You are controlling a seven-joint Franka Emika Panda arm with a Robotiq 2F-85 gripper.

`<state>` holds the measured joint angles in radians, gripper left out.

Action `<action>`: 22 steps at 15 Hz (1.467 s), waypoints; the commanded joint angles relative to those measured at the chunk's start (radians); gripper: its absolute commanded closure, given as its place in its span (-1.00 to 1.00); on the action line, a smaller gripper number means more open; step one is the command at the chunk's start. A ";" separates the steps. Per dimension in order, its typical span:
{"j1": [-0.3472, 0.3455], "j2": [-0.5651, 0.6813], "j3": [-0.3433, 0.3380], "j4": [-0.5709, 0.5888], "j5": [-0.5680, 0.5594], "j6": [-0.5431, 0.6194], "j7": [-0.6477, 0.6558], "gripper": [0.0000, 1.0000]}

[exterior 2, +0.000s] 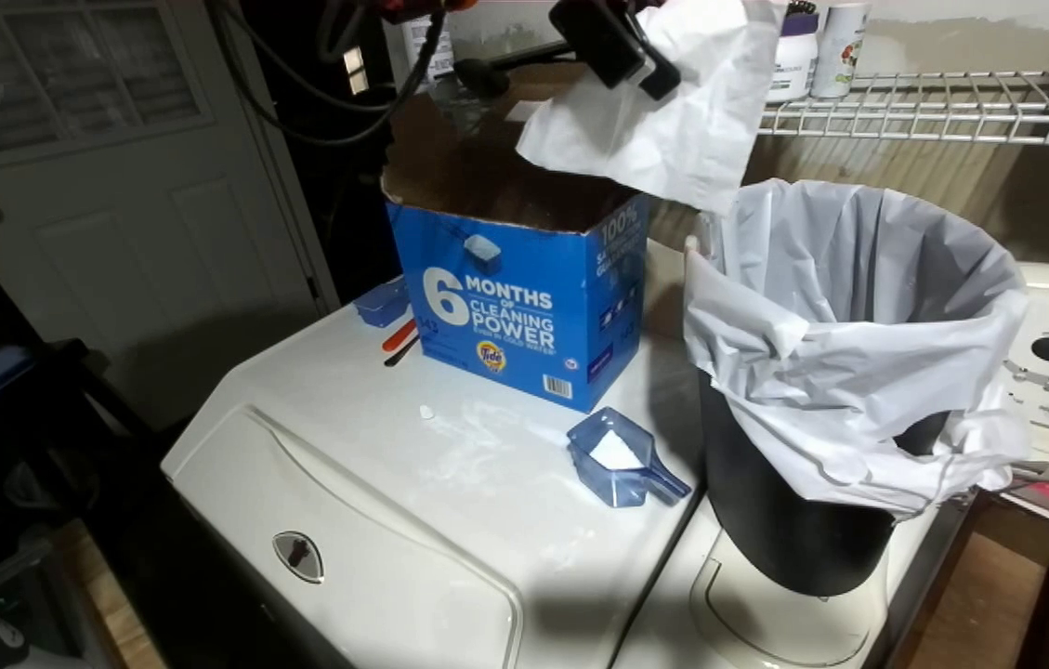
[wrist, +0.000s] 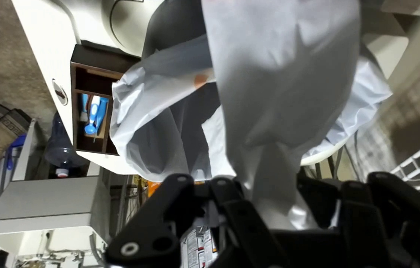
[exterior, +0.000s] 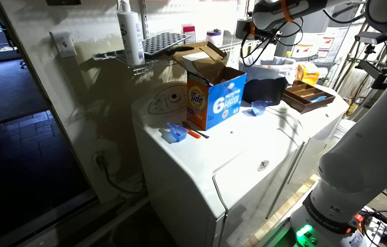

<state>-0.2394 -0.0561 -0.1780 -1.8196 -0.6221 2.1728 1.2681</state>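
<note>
- Gripper (exterior 2: 641, 72) closed tight on a thin white sheet (exterior 2: 705, 121); paper or cloth, I can't tell.
- The sheet hangs loose in the air, a low corner near the rim of the black bin (exterior 2: 780, 525) in an exterior view; from the wrist it crosses over the bin's mouth.
- Bin upright on a white appliance (exterior 2: 673, 613) — pale plastic liner (exterior 2: 803, 390) draped out over the rim.
- Blue-and-orange Tide box (exterior 2: 505, 302) near the bin, top flaps open, standing on the neighbouring appliance (exterior 2: 375, 483).
- Blue scoop (exterior 2: 619, 491) near both, white powder (exterior 2: 615, 452) inside; second scoop (exterior: 178, 133) across the box, beside an orange-handled tool (exterior: 194, 134).
- Brown divided tray (wrist: 105, 57) past the bin — blue utensils (wrist: 101, 113) in one compartment.
</note>
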 commanded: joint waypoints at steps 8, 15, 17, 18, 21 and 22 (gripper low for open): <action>-0.029 0.201 -0.114 0.187 -0.051 0.060 0.309 1.00; -0.013 0.319 -0.149 0.283 -0.103 0.015 0.459 0.47; -0.010 0.339 -0.153 0.304 -0.096 0.004 0.463 0.24; -0.008 0.349 -0.155 0.311 -0.098 0.003 0.466 0.11; 0.001 0.361 -0.157 0.337 -0.103 -0.010 0.466 -0.29; 0.005 0.361 -0.158 0.342 -0.106 -0.014 0.467 -0.45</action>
<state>-0.2582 0.2780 -0.3192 -1.5321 -0.7018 2.1896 1.7024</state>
